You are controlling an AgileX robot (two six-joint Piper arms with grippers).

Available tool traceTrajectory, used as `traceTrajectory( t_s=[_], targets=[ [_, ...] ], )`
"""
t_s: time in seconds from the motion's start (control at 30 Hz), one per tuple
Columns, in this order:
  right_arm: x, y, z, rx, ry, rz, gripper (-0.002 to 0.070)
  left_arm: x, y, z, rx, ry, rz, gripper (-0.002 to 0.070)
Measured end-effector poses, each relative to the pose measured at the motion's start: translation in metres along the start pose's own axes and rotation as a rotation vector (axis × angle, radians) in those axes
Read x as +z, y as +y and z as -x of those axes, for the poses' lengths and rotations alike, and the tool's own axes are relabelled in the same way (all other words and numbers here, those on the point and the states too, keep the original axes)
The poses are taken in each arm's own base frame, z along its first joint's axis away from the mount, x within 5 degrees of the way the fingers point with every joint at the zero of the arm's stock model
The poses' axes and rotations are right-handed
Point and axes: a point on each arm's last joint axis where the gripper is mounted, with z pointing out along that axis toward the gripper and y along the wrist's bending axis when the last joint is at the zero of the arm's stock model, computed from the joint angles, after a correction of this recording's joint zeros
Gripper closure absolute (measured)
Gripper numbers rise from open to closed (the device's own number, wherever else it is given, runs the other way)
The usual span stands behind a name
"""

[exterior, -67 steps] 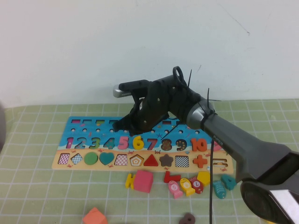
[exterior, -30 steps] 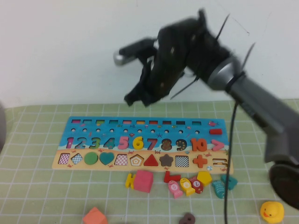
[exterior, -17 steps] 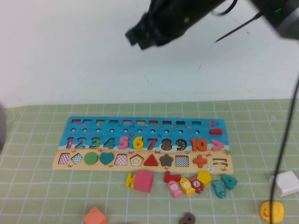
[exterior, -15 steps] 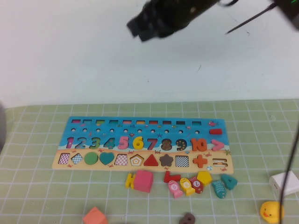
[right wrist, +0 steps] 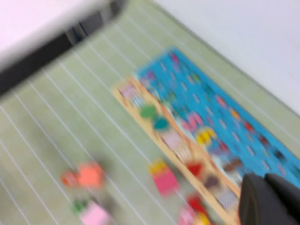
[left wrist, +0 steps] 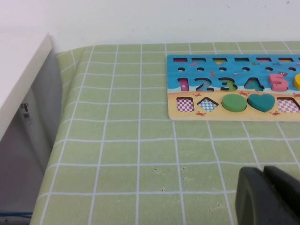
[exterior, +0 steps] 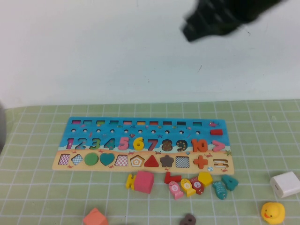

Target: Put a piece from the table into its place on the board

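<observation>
The yellow 6 [exterior: 138, 143] sits in its slot mid-row on the board [exterior: 140, 123], while the right gripper [exterior: 211, 23] hangs high above the table's far edge, fingers together, and the left gripper [left wrist: 268, 197] hovers near the table's left edge, fingers together.

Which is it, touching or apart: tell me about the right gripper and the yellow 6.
Apart. In the high view the right gripper is raised far above the board, shut and empty, while the yellow 6 sits in its slot.

right hand [exterior: 213, 21]: dark blur, cut off by the high view's top edge
left hand [left wrist: 267, 197]: only its tips show
board [left wrist: 234, 86]: right part cut off in the left wrist view
</observation>
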Motion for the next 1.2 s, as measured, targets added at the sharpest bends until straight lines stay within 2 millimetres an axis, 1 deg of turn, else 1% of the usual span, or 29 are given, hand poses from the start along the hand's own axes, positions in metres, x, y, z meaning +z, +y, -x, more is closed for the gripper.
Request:
traceTrajectory(
  t_s=[0.1, 0.23, 0.4, 0.5, 0.67, 0.77, 0.87, 1.0, 1.13, 1.2],
  targets=[
    [-0.017, -0.004, -0.025, -0.028, 0.061, -0.1, 0.0678, 0.0, 0.0, 0.0, 0.0, 0.0, 0.0, 0.0676],
    [-0.031, -0.009, -0.061, -0.063, 0.151, -0.206, 0.0678, 0.0, 0.0, 0.0, 0.0, 0.0, 0.0, 0.0676],
    [-0.052, 0.001, -0.101, -0.089, 0.19, -0.191, 0.0678, 0.0, 0.0, 0.0, 0.0, 0.0, 0.0, 0.0676],
    [-0.061, 0.007, -0.126, -0.113, 0.176, -0.167, 0.0678, 0.0, 0.0, 0.0, 0.0, 0.0, 0.0, 0.0676],
    [-0.068, 0.015, -0.171, -0.14, 0.052, -0.181, 0.0678, 0.0, 0.0, 0.0, 0.0, 0.0, 0.0, 0.0676],
    [-0.065, 0.018, -0.201, -0.149, -0.043, -0.196, 0.0678, 0.0, 0.0, 0.0, 0.0, 0.0, 0.0, 0.0676],
    [-0.051, 0.02, -0.236, -0.158, -0.131, -0.212, 0.0678, 0.0, 0.0, 0.0, 0.0, 0.0, 0.0, 0.0676],
    [-0.037, 0.023, -0.279, -0.177, -0.347, -0.249, 0.0678, 0.0, 0.0, 0.0, 0.0, 0.0, 0.0, 0.0676],
    [-0.033, 0.021, -0.32, -0.168, -0.566, -0.341, 0.0678, 0.0, 0.0, 0.0, 0.0, 0.0, 0.0, 0.0676],
    [-0.028, 0.017, -0.339, -0.144, -0.603, -0.409, 0.0678, 0.0, 0.0, 0.0, 0.0, 0.0, 0.0, 0.0676]
  ],
)
